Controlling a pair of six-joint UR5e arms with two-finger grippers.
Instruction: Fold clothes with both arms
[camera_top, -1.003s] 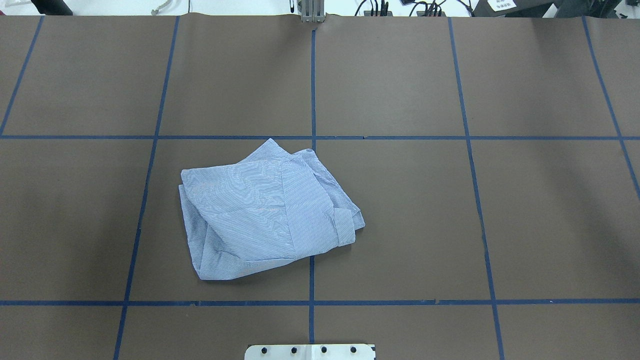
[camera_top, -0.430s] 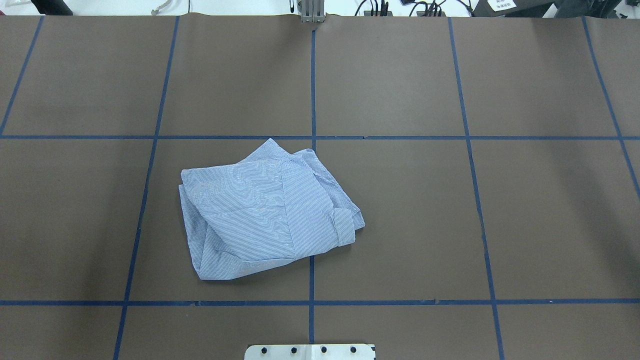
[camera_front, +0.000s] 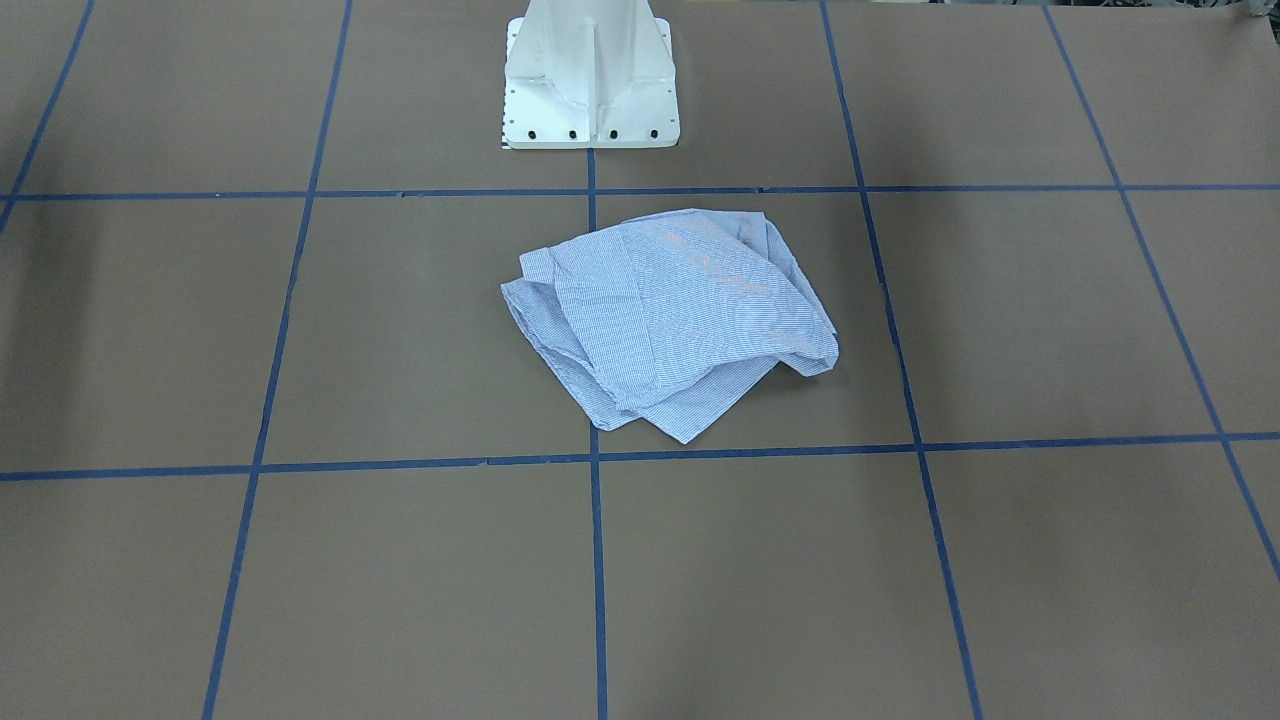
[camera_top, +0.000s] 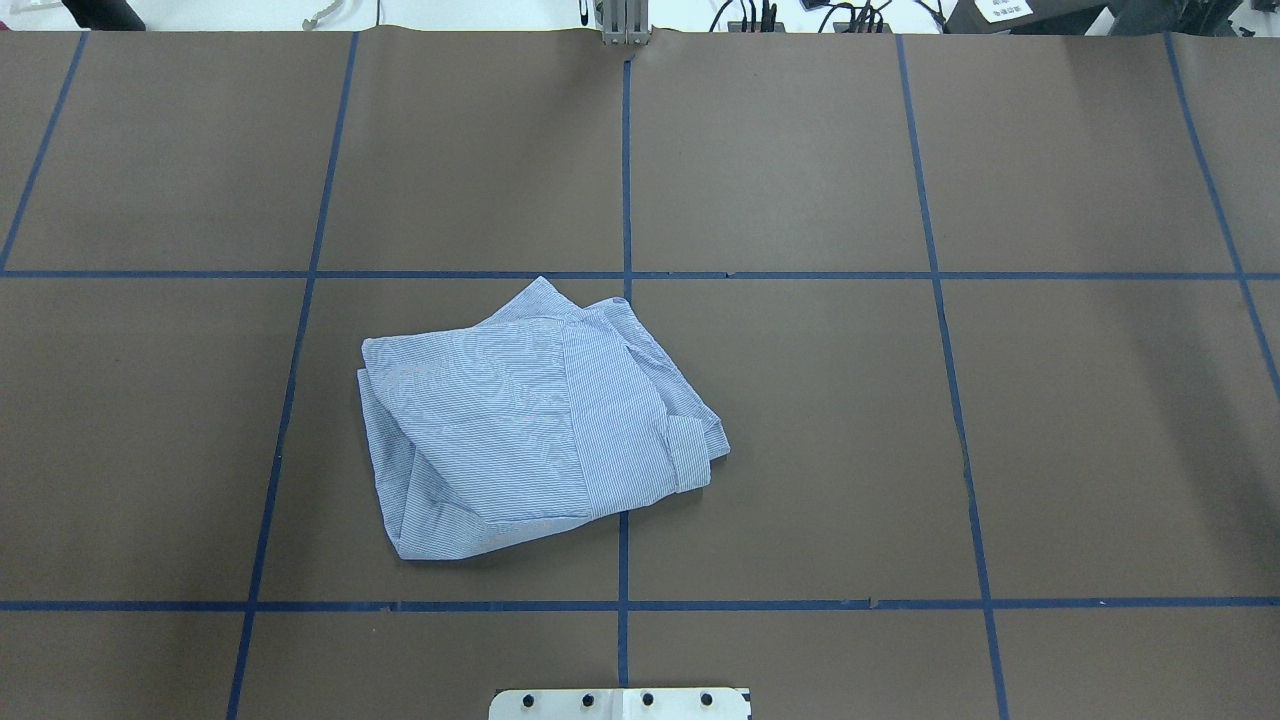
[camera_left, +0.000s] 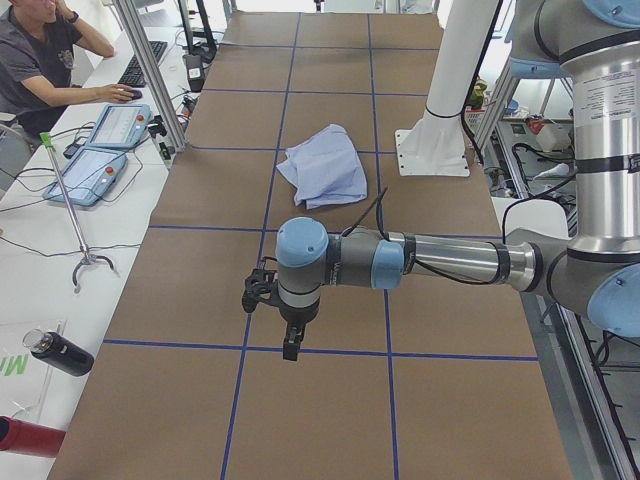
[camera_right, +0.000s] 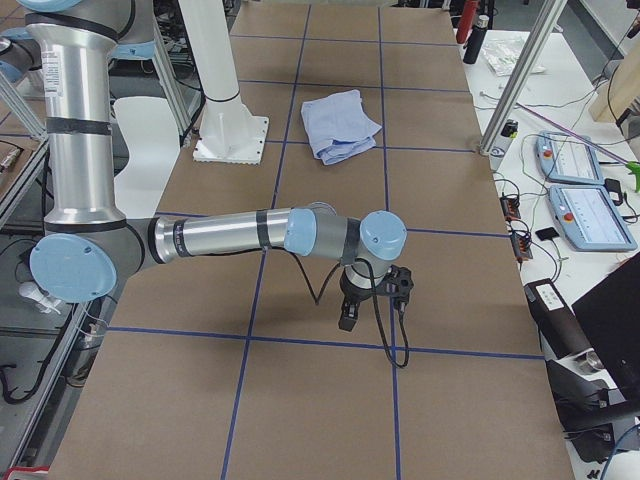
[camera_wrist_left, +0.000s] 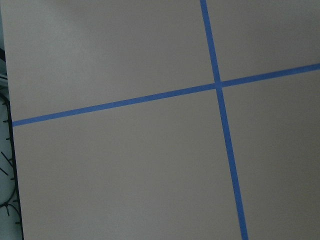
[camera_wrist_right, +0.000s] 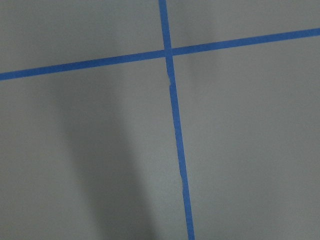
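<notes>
A light blue and white striped shirt (camera_top: 530, 420) lies folded into a rough, rumpled bundle on the brown-covered table (camera_top: 820, 420), in the middle row of squares marked by blue tape (camera_top: 626, 160). In the overhead view most of it sits on the robot's left of the centre tape line, with its right edge lapping over that line. The front-facing view places the shirt (camera_front: 680, 310) just in front of the white pedestal base (camera_front: 590, 80). Neither of these two views shows an arm.

Only the side cameras show the arms. From the table's left end, the left arm (camera_left: 440, 262) reaches out high over the paper, and its left gripper (camera_left: 290, 350) points down near a tape line, well apart from the shirt (camera_left: 325, 165). From the right end, the right arm (camera_right: 230, 235) is stretched out the same way, with its right gripper (camera_right: 346, 318) aimed down at the table and well apart from the shirt (camera_right: 340, 122). How far either gripper's fingers are open cannot be told from these views. Neither gripper has hold of the shirt.

The left wrist camera shows only bare brown surface and a tape crossing (camera_wrist_left: 218, 85). The right wrist camera shows the same. A person (camera_left: 40, 55) sits at a side desk in the left-end view, beside two control pendants (camera_left: 100, 150).
</notes>
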